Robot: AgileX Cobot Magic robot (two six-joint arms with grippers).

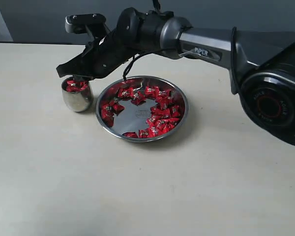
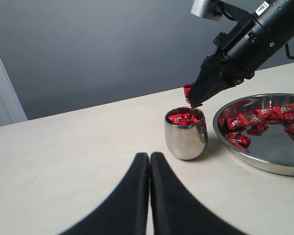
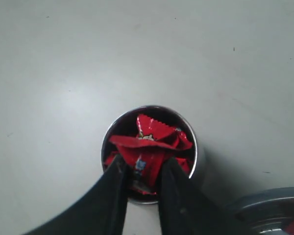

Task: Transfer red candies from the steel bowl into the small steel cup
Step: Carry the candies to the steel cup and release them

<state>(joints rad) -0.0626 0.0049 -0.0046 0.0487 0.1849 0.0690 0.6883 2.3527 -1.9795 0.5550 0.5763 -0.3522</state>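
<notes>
The small steel cup (image 1: pixel 77 101) stands left of the steel bowl (image 1: pixel 137 139) and holds several red candies (image 1: pixel 76 85). More red candies (image 1: pixel 160 110) ring the bowl's floor. My right gripper (image 3: pixel 143 169) hangs just above the cup's mouth, shut on one red candy (image 3: pixel 142 156). From the left wrist view that held candy (image 2: pixel 188 91) shows at the right gripper's tip (image 2: pixel 196 95), over the cup (image 2: pixel 185 139). My left gripper (image 2: pixel 149 159) is shut and empty, well above the table, a short way from the cup.
The right arm (image 1: pixel 206 46) reaches across above the bowl's back rim. The pale tabletop (image 1: pixel 137 196) stretches bare in front. A grey wall (image 2: pixel 88 49) stands behind the table's far edge.
</notes>
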